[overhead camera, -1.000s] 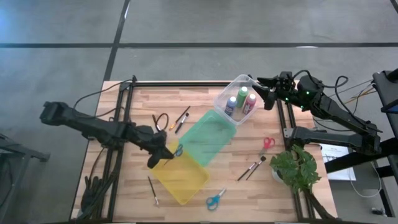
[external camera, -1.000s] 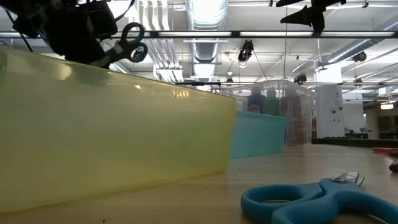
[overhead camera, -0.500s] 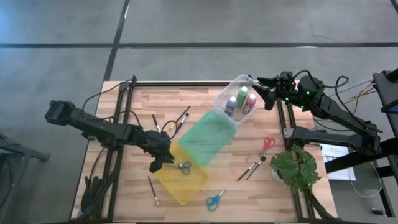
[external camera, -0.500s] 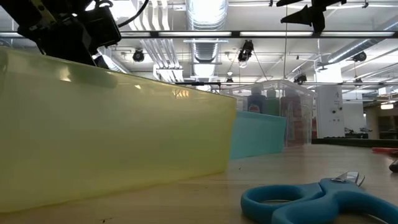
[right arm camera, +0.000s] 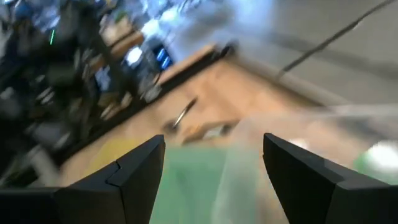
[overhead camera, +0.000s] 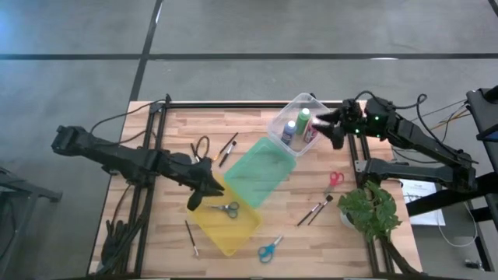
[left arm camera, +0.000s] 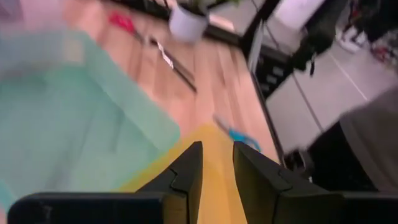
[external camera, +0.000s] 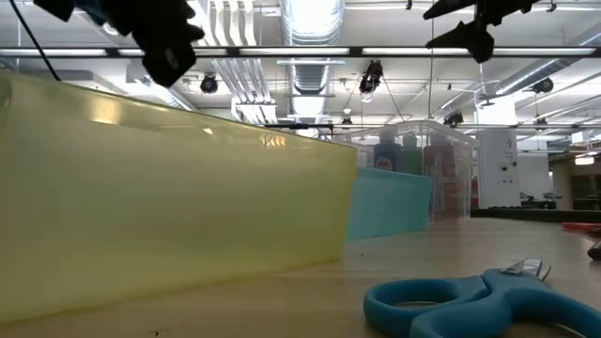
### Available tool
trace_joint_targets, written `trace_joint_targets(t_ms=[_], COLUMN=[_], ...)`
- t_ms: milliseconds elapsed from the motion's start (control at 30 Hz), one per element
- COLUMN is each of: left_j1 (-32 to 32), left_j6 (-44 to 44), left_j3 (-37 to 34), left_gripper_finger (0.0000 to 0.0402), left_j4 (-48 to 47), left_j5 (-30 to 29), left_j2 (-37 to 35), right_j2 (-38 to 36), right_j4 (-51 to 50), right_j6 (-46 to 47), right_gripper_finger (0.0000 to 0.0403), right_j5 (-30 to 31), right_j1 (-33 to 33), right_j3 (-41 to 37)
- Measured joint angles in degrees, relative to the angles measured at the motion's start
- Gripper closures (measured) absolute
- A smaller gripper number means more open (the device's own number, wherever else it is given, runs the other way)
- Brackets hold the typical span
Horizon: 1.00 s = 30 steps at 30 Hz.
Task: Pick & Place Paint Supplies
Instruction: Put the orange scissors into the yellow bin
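Gripper (left arm camera: 216,163) slightly parted, empty, above yellow bin (left arm camera: 214,193).

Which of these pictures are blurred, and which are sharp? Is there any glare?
High view: sharp; table evenly lit, soft shadows. Low view: the yellow bin and blue scissors loom large; bright ceiling lights glare behind. Left wrist view: smeared bins and floor, only the left gripper crisp. Right wrist view: heavily smeared past the right gripper.
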Motion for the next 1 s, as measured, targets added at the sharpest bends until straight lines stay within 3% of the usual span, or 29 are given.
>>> trace_joint_targets(t_ms=[200, 367, 533, 700, 800, 1000], left_j1=[0.59, 0.59, 0.59, 0.55, 0.54, 0.57], left_j6=[3.33, 4.34, 4.35, 4.31, 4.08, 4.07], left_j3=[2.92, 3.6, 3.68, 3.68, 3.68, 3.65], left_gripper_finger=[0.0303, 0.0303, 0.0303, 0.0303, 0.0303, 0.0303], left_j4=[-1.29, -1.5, -1.9, -2.4, -2.47, -3.16], left_j5=[-7.47, -14.46, -15.12, -15.13, -15.12, -15.13], left_j2=[-4.36, -8.48, -11.53, -13.02, -13.33, -13.31], right_j2=[3.8, 8.95, 15.89, 22.47, 24.82, 25.57], right_j4=[-3.35, -5.33, -14.9, -37.31, -47.47, -50.72], right_j6=[3.2, 2.73, 6.39, 19.31, 26.62, 41.5], right_gripper_finger=[0.0139, 0.014, 0.0141, 0.0141, 0.0141, 0.0141], right_j5=[-8.72, -4.79, 0.35, 8.69, 9.24, 9.94], right_j1=[7.94, 16.87, 21.21, 21.32, 21.5, 22.44], right_j3=[0.0, 0.2, 4.15, 12.14, 15.32, 14.04])
